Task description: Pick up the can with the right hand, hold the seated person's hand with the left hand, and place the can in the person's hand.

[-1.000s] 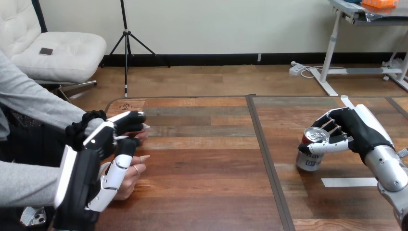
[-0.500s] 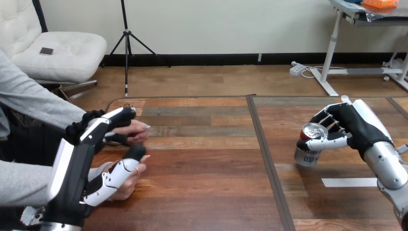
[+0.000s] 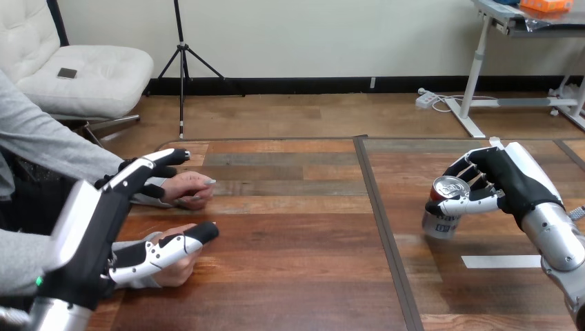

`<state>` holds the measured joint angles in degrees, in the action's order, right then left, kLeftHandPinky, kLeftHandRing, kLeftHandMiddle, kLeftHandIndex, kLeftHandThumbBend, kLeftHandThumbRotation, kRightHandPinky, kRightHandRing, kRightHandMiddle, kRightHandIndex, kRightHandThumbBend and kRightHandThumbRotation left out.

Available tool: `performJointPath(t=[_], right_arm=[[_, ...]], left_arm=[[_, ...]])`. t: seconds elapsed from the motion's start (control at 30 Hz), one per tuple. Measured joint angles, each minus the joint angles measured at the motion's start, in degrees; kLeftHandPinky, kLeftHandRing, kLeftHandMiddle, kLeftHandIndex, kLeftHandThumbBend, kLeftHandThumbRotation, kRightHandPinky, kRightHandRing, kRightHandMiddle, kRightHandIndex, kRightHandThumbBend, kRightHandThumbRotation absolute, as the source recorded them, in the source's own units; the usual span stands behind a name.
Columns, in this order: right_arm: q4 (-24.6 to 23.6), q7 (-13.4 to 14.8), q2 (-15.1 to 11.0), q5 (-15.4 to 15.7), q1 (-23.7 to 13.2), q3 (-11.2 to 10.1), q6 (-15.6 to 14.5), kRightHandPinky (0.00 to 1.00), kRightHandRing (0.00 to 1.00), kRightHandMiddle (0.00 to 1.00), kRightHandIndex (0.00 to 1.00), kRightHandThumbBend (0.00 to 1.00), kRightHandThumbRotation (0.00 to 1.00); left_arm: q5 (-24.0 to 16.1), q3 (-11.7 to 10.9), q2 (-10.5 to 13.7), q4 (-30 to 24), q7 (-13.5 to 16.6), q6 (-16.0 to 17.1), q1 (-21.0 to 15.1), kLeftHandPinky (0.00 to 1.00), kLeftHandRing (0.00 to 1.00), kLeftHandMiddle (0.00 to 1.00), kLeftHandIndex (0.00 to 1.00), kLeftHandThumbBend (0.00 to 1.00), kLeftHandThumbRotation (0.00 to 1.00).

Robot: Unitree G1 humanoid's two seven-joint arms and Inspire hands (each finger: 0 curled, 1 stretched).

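Observation:
A silver can (image 3: pixel 440 222) with a red band near its top stands slightly tilted at the table's right side. My right hand (image 3: pixel 507 183) is shut on it, fingers round its far side and thumb across its near rim. At the left, my left hand (image 3: pixel 110 210) is open, with its straight fingers (image 3: pixel 153 162) reaching over the person's farther hand (image 3: pixel 190 187). Its thumb (image 3: pixel 176 243) hovers above the person's nearer hand (image 3: pixel 172 269). Both of the person's hands rest on the table, and neither is gripped.
A dark seam (image 3: pixel 379 214) runs front to back across the wooden table (image 3: pixel 290 234), left of the can. A white tape strip (image 3: pixel 500 261) lies on the table near my right forearm. The person's grey sleeves (image 3: pixel 41 145) enter from the left edge.
My left hand has opened out and sunk lower, fingers straightening over the person's farther hand and thumb swinging out above the nearer one. The right hand kept its hold on the can.

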<state>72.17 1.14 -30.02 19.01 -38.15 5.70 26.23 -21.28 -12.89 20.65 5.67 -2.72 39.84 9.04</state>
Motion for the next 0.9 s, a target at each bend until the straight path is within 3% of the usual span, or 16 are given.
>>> performJointPath(t=[0.27,0.6,0.9], right_arm=[[0.0,-0.2,-0.1,0.1,0.0,0.1,0.1,0.36,0.40,0.45,0.47,0.71,0.00],[0.0,-0.4,-0.2,0.1,0.0,0.1,0.3,0.36,0.40,0.45,0.47,0.72,0.00],[0.0,-0.5,-0.3,0.0,0.0,0.1,0.3,0.35,0.40,0.44,0.47,0.72,0.00]], left_arm=[[-9.6,-0.5,4.7,-4.8,0.3,-4.7,-0.1,0.63,0.77,0.81,0.78,1.00,0.54],[-18.5,-0.1,9.2,-7.5,1.1,-9.0,-1.1,0.61,0.76,0.80,0.78,1.00,0.50],[-22.3,1.2,11.9,-7.0,2.5,-10.6,-2.8,0.61,0.74,0.79,0.78,1.00,0.43]])
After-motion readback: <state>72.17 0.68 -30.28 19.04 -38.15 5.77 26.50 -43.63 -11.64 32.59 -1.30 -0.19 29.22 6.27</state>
